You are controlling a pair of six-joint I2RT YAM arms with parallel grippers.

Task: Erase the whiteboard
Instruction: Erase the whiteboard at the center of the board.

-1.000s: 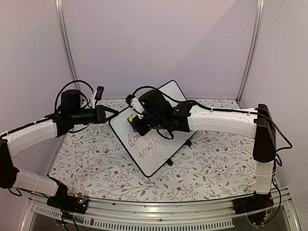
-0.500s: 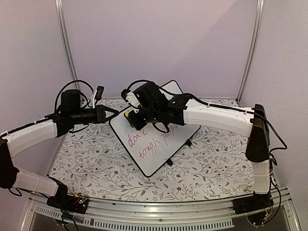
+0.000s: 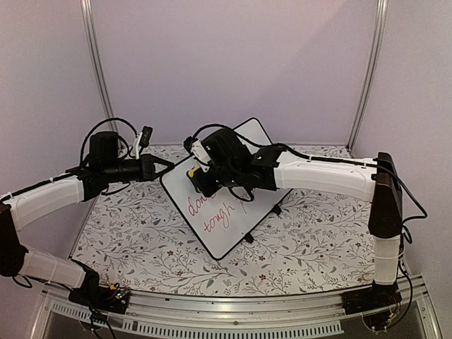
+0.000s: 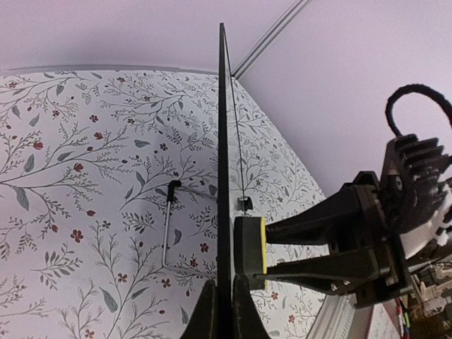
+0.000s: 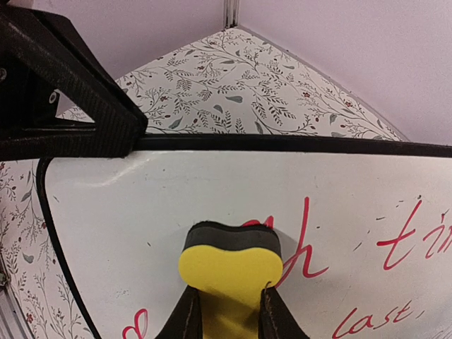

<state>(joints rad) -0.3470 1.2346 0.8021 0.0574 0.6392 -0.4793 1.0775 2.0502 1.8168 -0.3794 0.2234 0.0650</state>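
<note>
The whiteboard (image 3: 224,240) stands tilted on the table, with red handwriting (image 5: 304,247) on its face. My left gripper (image 3: 168,164) is shut on its thin black upper left edge; in the left wrist view the board's edge (image 4: 224,176) runs straight up from between the left gripper's tips (image 4: 224,286). My right gripper (image 5: 226,300) is shut on a yellow-backed black eraser (image 5: 229,265). The eraser's dark face presses flat on the board over the start of the writing. The eraser (image 3: 192,171) also shows from above.
A floral tablecloth (image 3: 141,240) covers the table. A thin wire stand (image 4: 168,226) props the board from behind. Plain walls with metal posts (image 3: 99,70) close in the back and sides. The right arm (image 3: 325,176) reaches across the board's upper part.
The right gripper slid the eraser up and left along the board, then back down and right to about where it began. The left gripper kept still on the edge.
</note>
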